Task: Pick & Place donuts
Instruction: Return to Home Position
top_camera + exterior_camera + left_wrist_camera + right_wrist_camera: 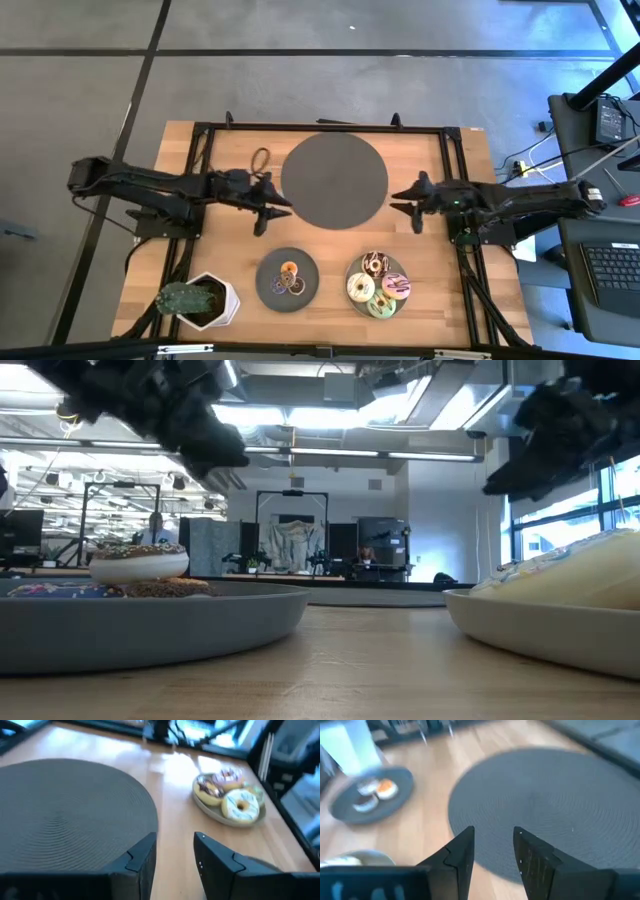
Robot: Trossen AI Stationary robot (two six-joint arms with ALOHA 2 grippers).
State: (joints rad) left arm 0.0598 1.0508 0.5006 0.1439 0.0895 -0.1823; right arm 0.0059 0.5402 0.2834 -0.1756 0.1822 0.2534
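**Near edge.** A potted plant [190, 298] stood at the near left corner of the worktop [435, 270]. Beside it, the dark plate [267, 292] carried the four mini donuts [288, 268], orange, purple and two brown, bunched together at its middle. Further along the same edge, the grey plate [355, 267] held the four larger donuts: chocolate-sprinkled donut [375, 264], white donut [360, 289], pink donut [397, 285] and green donut [380, 306], packed rim to rim. No donut lay on bare wood, so placement appeared complete.

**Middle.** The left gripper [280, 205] hung above the left rim of the round mat [334, 180]. Its fingers were released, with a clear gap and nothing between them. The right gripper [400, 203] faced it across the mat's right rim, likewise released and empty.

**Left arm.** A thin brown cable loop [261, 158] stood out beside the gripper, apart from the mat.

**Handling (judged).** The donuts were probably light, stiff toy rings with smooth icing that could slip. Grip one across the ring wall, with one finger in the hole and one outside. Their tight packing left little room for a finger, and a neighbouring donut could be nudged.
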